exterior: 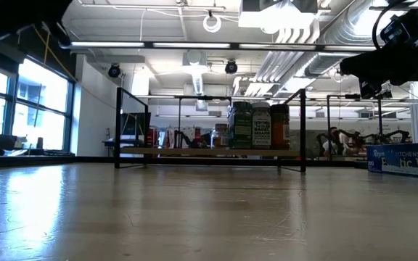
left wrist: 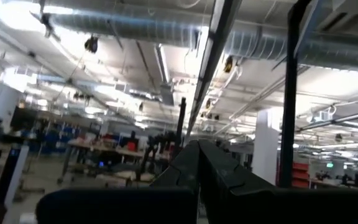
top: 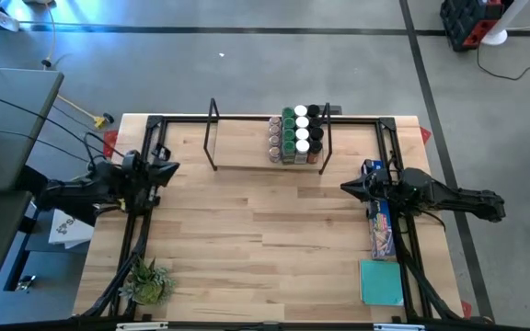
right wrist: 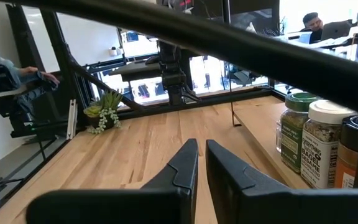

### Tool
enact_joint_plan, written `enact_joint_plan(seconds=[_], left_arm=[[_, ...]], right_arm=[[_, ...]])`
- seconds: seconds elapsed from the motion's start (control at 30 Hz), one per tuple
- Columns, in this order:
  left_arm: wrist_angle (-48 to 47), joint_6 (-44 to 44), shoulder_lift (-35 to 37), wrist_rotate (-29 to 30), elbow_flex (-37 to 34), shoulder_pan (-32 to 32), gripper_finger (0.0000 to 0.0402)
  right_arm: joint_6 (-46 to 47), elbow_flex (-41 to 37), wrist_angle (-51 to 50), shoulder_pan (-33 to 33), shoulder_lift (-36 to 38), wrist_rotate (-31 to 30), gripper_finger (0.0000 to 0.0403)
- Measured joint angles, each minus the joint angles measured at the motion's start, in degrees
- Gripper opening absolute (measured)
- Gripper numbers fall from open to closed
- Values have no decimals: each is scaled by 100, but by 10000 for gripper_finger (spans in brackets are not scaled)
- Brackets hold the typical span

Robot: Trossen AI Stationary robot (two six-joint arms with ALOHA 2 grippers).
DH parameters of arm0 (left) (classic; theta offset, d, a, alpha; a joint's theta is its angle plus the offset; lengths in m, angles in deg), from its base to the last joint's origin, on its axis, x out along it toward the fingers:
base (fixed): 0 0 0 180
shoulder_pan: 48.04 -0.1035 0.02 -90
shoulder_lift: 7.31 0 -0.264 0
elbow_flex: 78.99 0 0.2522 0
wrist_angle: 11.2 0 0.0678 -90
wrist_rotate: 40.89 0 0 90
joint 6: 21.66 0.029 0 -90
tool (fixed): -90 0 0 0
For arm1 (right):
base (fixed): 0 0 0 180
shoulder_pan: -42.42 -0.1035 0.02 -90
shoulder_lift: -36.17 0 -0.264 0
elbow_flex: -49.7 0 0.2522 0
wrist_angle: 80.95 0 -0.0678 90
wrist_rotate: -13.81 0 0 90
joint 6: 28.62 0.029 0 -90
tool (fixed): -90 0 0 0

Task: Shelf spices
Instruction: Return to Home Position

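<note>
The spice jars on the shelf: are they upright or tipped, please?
Upright: the spice jars show only round lids from above, standing in rows on the shelf.

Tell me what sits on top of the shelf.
Jars packed in four columns at the right end of the shelf: clear, green, white and dark lids. The rest of the board is bare. From table height, the front jars hide those behind.

The desk [top: 265,239] is pale blond wood laid in long, streaky planks. The shelf [top: 237,166] has a matching pale board and black wire ends. The spices [top: 295,134] stand in rows by lid colour: clear, green, white, black. There's a blue box [top: 381,225], a teal pad [top: 380,281] and a green plant [top: 148,281]. The left claw [top: 171,168] and right claw [top: 346,188] are black.
</note>
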State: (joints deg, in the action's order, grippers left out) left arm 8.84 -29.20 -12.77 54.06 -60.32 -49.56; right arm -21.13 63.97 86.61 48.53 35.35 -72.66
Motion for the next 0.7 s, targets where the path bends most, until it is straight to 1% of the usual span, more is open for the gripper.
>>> enact_joint_plan(seconds=[0.1, 0.13, 0.23, 0.3, 0.5, 0.57, 0.7], left_arm=[[-57, -237, 233, -4, -367, -79, 0], [-227, -325, 324, -8, -430, -114, 0], [-933, -591, 539, -21, -428, -240, 1], [-1348, -655, 526, -46, -424, -278, 1], [-3001, -640, 527, -134, -426, -125, 1], [-3305, -495, 525, -159, -421, -12, 1], [-3297, 858, 526, -792, -421, 233, 1]], right_arm=[[-1, 0, 0, 0, -2, -1, 26], [0, 0, 0, 0, -1, -1, 26], [0, 0, -4, 0, -2, -2, 26], [0, 0, -6, 0, -2, -2, 26], [-1, 1, -11, 0, -2, -4, 26], [0, 2, -11, 0, -2, -4, 26], [-2, 2, -13, 0, -2, -5, 26]])
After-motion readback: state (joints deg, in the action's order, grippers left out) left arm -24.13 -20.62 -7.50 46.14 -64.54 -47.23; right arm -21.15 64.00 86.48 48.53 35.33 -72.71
